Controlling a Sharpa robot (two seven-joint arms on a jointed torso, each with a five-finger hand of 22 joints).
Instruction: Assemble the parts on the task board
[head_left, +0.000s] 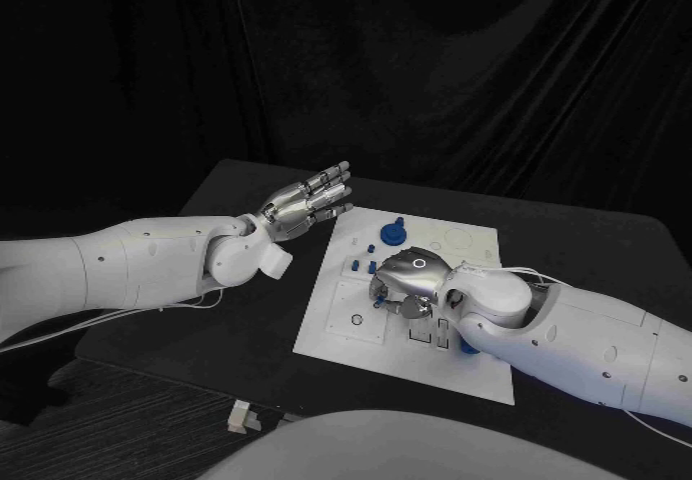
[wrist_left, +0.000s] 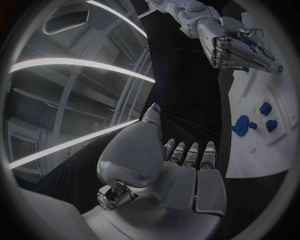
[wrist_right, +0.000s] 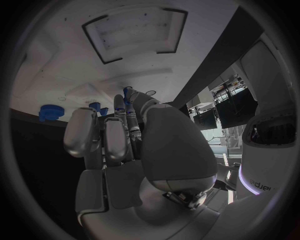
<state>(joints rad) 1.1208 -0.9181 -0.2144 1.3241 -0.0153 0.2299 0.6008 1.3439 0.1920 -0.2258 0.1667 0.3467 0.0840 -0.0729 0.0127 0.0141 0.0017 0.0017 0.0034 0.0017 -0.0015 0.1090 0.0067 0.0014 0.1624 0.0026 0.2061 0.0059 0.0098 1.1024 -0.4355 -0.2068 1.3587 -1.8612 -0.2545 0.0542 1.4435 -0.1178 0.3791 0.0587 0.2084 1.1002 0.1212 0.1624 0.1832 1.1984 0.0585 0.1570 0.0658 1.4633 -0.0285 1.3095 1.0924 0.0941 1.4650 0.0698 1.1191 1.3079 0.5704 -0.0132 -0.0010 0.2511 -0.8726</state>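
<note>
The white task board (head_left: 368, 340) lies in the middle of the black table. My right hand (head_left: 405, 279) is down over the board's middle with its fingers curled. It pinches a small blue part (wrist_right: 127, 93) between thumb and fingertips, well above the board's surface. A taller blue part (head_left: 392, 234) stands near the board's far edge, and two small blue parts (head_left: 351, 266) sit just left of the right hand. My left hand (head_left: 307, 203) hovers beyond the board's far left corner, with its fingers straight and nothing in it. In the left wrist view the right hand (wrist_left: 234, 47) is curled over the board (wrist_left: 281, 95).
The board has a rectangular recess (wrist_right: 134, 32) and some outlined slots (head_left: 418, 335) near the right wrist. Bare black table (head_left: 216, 300) lies left of the board under my left forearm. A small pale object (head_left: 245, 415) sits at the table's near edge.
</note>
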